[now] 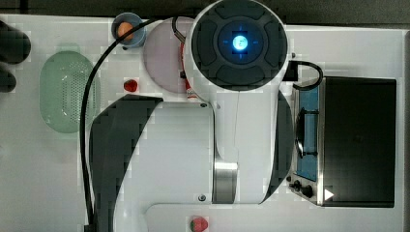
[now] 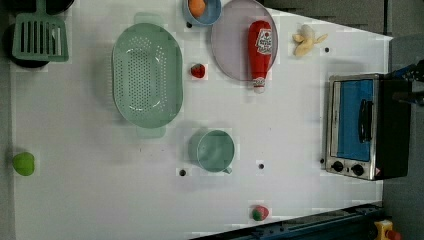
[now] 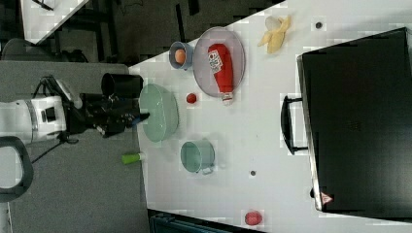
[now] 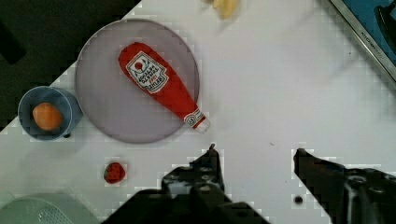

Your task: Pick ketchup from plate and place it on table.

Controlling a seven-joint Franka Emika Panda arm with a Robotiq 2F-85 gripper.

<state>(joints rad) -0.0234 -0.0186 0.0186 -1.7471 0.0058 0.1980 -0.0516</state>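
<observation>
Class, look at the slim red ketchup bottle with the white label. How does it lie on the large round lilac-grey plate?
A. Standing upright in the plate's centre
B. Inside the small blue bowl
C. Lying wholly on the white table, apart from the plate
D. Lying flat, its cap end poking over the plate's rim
D: the slim red ketchup bottle lies flat on the lilac-grey plate, its white cap end reaching past the rim over the white table.

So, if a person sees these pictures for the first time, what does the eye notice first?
Probably the red ketchup, lying on its side on the plate with its cap over the rim, at the left view's top. Next, the toaster oven with its blue door at the left view's right, and the open gripper hanging above bare table.
</observation>
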